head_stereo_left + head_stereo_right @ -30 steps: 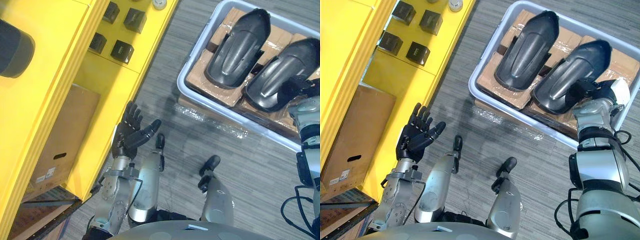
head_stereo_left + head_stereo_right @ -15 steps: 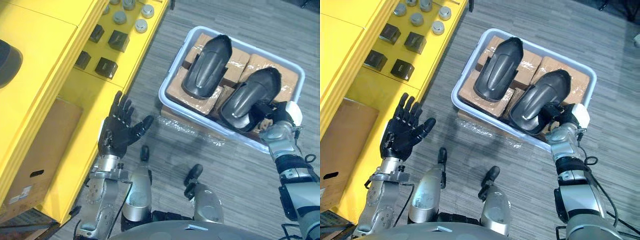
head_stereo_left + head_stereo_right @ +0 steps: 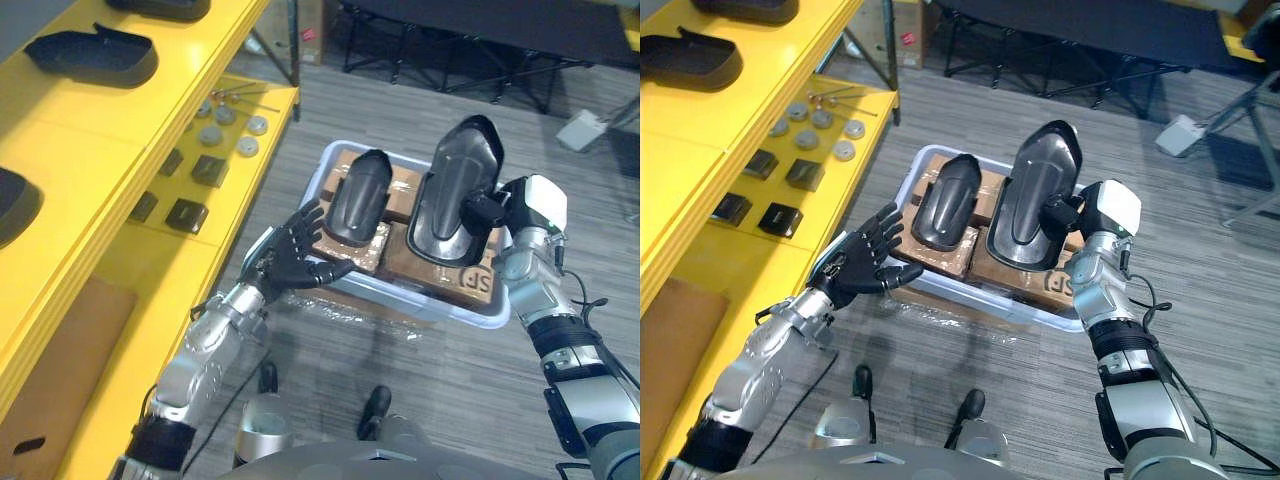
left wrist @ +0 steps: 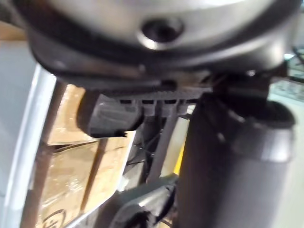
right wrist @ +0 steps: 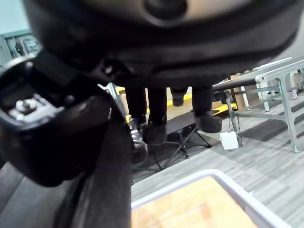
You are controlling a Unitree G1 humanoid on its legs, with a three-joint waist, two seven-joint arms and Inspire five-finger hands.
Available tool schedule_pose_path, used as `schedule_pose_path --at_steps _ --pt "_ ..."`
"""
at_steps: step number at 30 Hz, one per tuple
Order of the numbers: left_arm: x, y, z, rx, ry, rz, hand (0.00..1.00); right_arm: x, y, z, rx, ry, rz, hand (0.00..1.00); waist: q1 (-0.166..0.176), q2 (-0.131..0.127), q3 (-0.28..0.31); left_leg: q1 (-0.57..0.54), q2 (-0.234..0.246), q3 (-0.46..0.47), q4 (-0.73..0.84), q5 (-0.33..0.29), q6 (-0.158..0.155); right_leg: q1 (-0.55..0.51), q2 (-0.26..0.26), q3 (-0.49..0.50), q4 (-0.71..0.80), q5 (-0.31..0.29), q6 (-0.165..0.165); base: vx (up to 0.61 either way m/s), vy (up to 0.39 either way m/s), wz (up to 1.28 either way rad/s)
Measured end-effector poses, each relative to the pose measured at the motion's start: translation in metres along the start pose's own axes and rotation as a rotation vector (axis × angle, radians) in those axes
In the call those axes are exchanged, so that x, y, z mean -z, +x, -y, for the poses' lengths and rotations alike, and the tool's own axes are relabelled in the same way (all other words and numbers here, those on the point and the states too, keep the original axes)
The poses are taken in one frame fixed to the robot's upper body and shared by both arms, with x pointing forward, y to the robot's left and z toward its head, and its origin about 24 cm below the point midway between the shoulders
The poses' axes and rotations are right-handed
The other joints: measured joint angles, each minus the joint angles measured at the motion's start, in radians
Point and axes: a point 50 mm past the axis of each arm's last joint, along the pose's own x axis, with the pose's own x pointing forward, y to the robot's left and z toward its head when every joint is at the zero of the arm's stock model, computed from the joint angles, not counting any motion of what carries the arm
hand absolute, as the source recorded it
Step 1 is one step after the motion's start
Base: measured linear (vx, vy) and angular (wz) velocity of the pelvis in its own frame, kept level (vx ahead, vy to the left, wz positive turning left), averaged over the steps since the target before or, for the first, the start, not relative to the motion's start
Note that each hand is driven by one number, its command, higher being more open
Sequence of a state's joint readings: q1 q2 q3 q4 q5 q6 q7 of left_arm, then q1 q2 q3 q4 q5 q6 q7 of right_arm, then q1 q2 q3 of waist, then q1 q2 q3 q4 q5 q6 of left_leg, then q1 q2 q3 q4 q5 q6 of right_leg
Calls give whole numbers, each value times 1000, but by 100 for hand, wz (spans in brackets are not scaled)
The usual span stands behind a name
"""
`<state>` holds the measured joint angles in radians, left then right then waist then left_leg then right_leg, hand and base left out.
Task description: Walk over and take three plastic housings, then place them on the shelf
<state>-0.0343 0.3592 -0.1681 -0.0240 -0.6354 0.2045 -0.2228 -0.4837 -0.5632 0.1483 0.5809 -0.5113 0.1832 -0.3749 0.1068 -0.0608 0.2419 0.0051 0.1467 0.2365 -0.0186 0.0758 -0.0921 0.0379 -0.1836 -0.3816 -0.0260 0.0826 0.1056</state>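
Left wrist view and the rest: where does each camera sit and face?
Left eye view: head, looking down at a pale plastic tray, yellow shelf, open left hand.
Right eye view: same, slightly aside; right hand grips a dark plastic housing.
Left wrist view: along the left hand toward the tray's rim.
Right wrist view: along the right hand over the tray.
All share the tray.

One top-shelf housing [image 3: 15,205] is cut off at the left frame edge, another at the top edge. Left hand [image 3: 290,262] hides the near corner of the tray [image 3: 420,308]. Round shelf parts [image 3: 215,130] are too small to identify.
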Motion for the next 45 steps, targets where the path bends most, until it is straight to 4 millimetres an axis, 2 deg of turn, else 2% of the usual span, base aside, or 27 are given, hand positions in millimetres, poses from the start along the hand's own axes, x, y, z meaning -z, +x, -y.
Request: schedule_pose_path --at_steps 1,5,11,14,20,27,30,31,37,45 --pt "6 3 -10 -28 -48 -57 100 -6 0 0 -1 -16 45 0 -8 -6 -5 9 1 6 -6 1 -1 0 2 9 -3 3 -1 -43 -10 -27" --pt "10 7 -23 -61 -162 -122 100 -18 -3 -4 -38 -50 137 0 -27 -19 -26 9 3 11 -7 5 -7 7 15 14 -31 23 -7 -24 -10 -8" --pt "-21 34 -11 -1 -272 -10 100 -52 -18 -29 -126 -44 327 0 -28 -16 -55 17 5 7 -7 8 -10 25 22 13 -51 35 -10 0 0 0" --pt "-29 42 -3 27 -311 18 100 -66 -25 -39 -156 -29 395 0 -29 -16 -58 24 5 3 -7 8 -10 34 22 9 -51 35 -10 -2 5 5" --pt "-12 50 19 66 -355 -43 100 -90 -44 -62 -247 4 488 0 -26 -9 -80 36 2 -4 -7 8 -10 52 20 2 -52 35 -10 -2 4 2" --pt "3 52 21 0 -353 -114 100 -96 -53 -74 -294 -12 515 0 -24 12 -104 38 1 -16 -18 15 -10 55 21 -10 -52 35 -10 -10 2 3" --pt "6 52 21 -7 -320 -131 100 -96 -54 -76 -301 -21 514 0 -25 11 -115 38 3 -24 -24 21 -12 57 25 -18 -53 35 -10 -5 -5 7" --pt "7 52 21 -7 -316 -133 0 -96 -54 -76 -301 -22 514 0 -24 12 -116 38 3 -25 -24 21 -12 58 24 -19 -53 35 -10 -8 -2 4" --pt "10 52 19 -41 -236 -155 0 -100 -57 -80 -314 -26 529 0 -22 11 -123 40 3 -34 -24 25 -12 64 25 -27 -53 37 -12 -5 1 3" --pt "22 51 12 -143 -231 -210 0 -119 -68 -83 -296 35 613 0 -30 10 -144 41 6 -30 -24 25 -13 62 27 -24 -59 37 -13 0 0 0"
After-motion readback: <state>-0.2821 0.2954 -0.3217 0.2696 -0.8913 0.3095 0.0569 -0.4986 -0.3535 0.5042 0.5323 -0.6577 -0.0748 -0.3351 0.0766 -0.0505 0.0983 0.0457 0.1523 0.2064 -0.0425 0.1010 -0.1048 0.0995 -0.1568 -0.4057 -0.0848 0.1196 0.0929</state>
